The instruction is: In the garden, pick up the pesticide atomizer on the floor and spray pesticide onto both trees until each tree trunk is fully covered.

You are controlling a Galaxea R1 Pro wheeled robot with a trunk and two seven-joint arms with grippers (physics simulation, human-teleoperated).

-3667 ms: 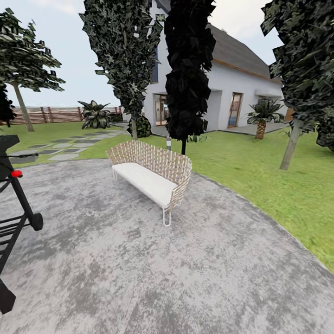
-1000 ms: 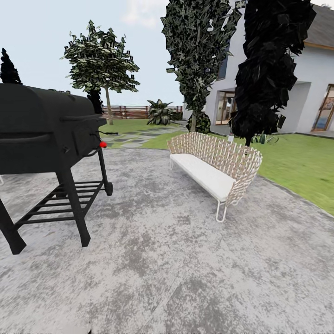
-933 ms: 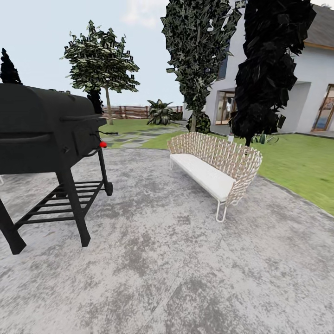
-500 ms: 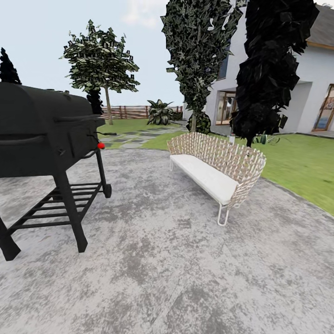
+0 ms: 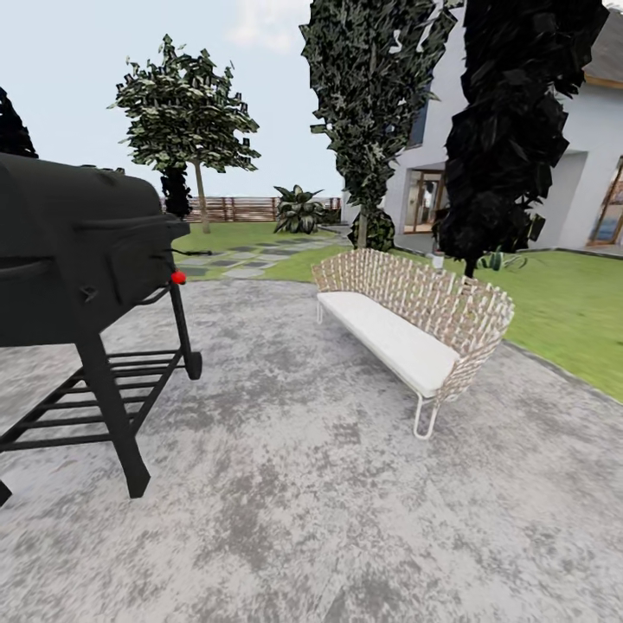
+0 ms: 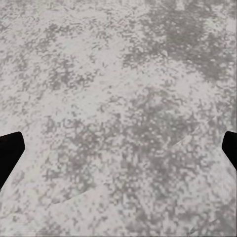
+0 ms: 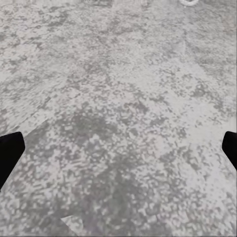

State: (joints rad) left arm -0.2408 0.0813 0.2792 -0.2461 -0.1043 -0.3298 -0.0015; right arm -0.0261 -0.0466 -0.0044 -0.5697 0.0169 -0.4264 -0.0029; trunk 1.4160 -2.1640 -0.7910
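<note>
Crossing the patio [image 5: 329, 484] between grill [image 5: 69, 251] and bench [image 5: 407, 320]; travel step in hand. Left gripper [image 6: 118, 150] and right gripper [image 7: 118, 153] spread wide, empty. Atomizer nowhere visible; next calls for reaching the lawn [image 5: 562, 303], finding it.

The paving [image 5: 329, 502] is mottled grey and off-white. The grill [image 5: 78, 251] is matte black with a red knob [image 5: 178, 278]. The bench [image 5: 415, 320] has a beige woven-lattice back, a white cushion and white legs. The lawn [image 5: 562, 303] is green, the fence [image 5: 242, 208] brown-slatted, the house [image 5: 571, 164] white, and the sky [image 5: 86, 52] pale blue.
</note>
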